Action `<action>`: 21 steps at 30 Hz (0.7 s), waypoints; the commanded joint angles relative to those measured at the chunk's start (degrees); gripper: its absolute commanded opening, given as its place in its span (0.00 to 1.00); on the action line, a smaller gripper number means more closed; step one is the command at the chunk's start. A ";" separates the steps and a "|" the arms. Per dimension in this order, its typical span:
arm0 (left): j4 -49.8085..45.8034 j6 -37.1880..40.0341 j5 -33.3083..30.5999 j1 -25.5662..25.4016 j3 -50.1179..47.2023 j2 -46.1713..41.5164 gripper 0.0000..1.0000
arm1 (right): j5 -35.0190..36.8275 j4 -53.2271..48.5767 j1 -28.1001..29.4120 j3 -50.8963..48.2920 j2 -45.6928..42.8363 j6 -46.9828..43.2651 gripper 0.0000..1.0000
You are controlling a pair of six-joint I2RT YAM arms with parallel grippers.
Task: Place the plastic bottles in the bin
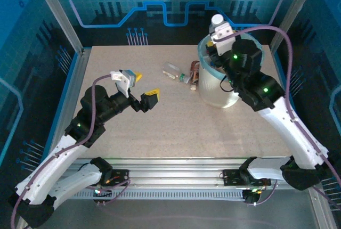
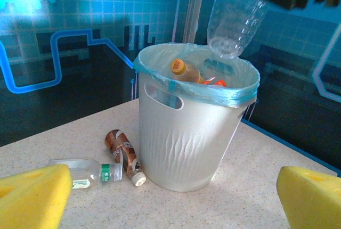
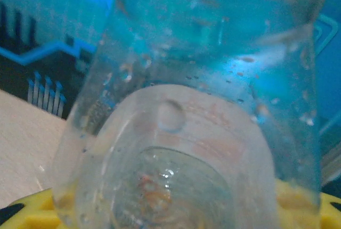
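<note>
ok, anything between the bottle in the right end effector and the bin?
Nothing visible. The held bottle hangs base-down just above the bin, at its open mouth. The orange-capped bottle inside lies lower and leaves the mouth free.

Probably a robot lab cell: aluminium frame [image 1: 59, 10], blue circuit-print panels [image 1: 160, 5], speckled table [image 1: 176, 128].

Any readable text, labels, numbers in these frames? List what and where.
None readable.
Clear bottle by the bin: green-and-white label, too blurred.
Brown-labelled bottle beside it: print too blurred.
Held bottle: no print shows.
Back wall: gear and circuit graphics, no words.
</note>
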 commanded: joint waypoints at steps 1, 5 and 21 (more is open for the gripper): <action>-0.19 1.66 -1.03 -0.29 -0.72 -0.89 0.99 | 3.40 2.06 -1.27 -2.22 1.07 -8.81 0.57; -0.88 1.98 -1.78 -0.31 -1.02 -1.57 0.99 | 1.95 -0.89 -3.41 -3.76 1.28 -8.37 0.59; 0.54 1.52 -2.32 -0.36 -1.63 -0.94 0.99 | 4.55 0.14 -11.44 -10.93 1.42 -10.23 0.66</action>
